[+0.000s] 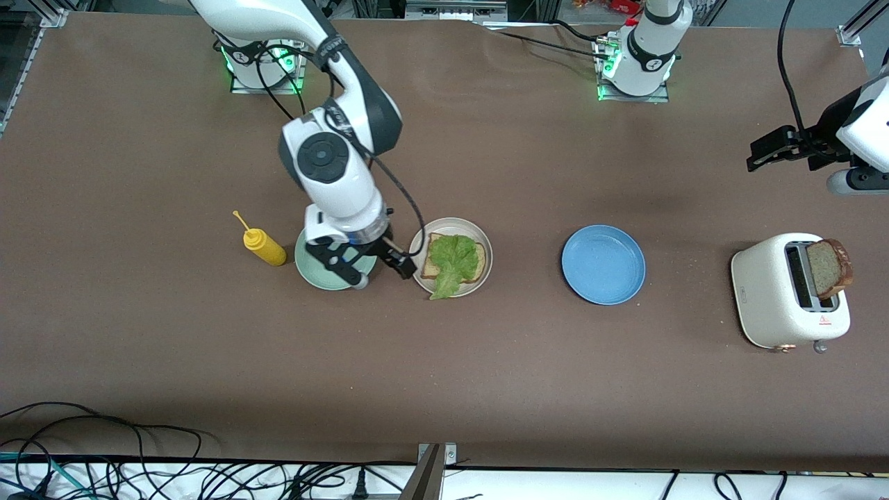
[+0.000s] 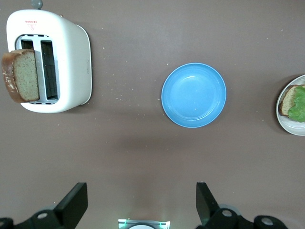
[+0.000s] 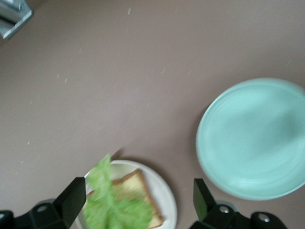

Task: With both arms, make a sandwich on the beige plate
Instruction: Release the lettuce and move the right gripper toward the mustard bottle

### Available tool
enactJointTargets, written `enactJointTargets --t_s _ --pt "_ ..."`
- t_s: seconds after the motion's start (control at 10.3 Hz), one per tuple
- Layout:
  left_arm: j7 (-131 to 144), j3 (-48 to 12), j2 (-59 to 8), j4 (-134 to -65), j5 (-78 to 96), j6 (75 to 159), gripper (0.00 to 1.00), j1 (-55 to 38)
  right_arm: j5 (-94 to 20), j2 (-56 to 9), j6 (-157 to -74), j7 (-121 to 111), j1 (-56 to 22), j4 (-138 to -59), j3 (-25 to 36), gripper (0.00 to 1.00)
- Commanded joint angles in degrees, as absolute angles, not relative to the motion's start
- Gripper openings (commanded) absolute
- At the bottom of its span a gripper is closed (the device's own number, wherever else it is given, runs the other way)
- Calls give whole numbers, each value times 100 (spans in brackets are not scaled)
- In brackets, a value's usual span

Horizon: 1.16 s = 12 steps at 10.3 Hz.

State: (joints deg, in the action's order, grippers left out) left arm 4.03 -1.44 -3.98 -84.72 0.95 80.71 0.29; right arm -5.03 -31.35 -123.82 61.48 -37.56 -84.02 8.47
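The beige plate (image 1: 449,223) holds one bread slice (image 1: 435,251) with a green lettuce leaf (image 1: 453,265) lying on top. My right gripper (image 1: 378,272) is open and empty, well above the table between this plate and the mint green plate. Its wrist view shows the plate (image 3: 164,191), bread (image 3: 136,188) and lettuce (image 3: 107,202) between its open fingers (image 3: 71,202). A second bread slice (image 1: 830,267) stands in the toaster's slot. My left gripper (image 1: 764,153) is open and empty, high over the table near the toaster; its fingers (image 2: 74,205) show wide apart.
The white toaster (image 1: 771,298) stands at the left arm's end of the table. A blue plate (image 1: 603,264) lies between toaster and beige plate. The mint green plate (image 1: 316,274) and a yellow squeeze bottle (image 1: 262,246) lie toward the right arm's end. Cables run along the front edge.
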Motion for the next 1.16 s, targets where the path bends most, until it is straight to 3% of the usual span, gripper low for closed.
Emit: enactJointTargets --t_s 0.0,0.39,1.07 --pt "352 -158 -457 -8314 132 8033 100 79 -448 -2883 -12190 5373 -3779 -8499 1395 100" --pt "352 -158 -457 -8314 123 8033 100 88 -484 -2568 -11928 4335 -3779 -8516 2099 100" --pt "316 -149 -457 -8314 114 8104 100 97 -562 -2040 -10540 1489 -3771 -8517 3286 100"
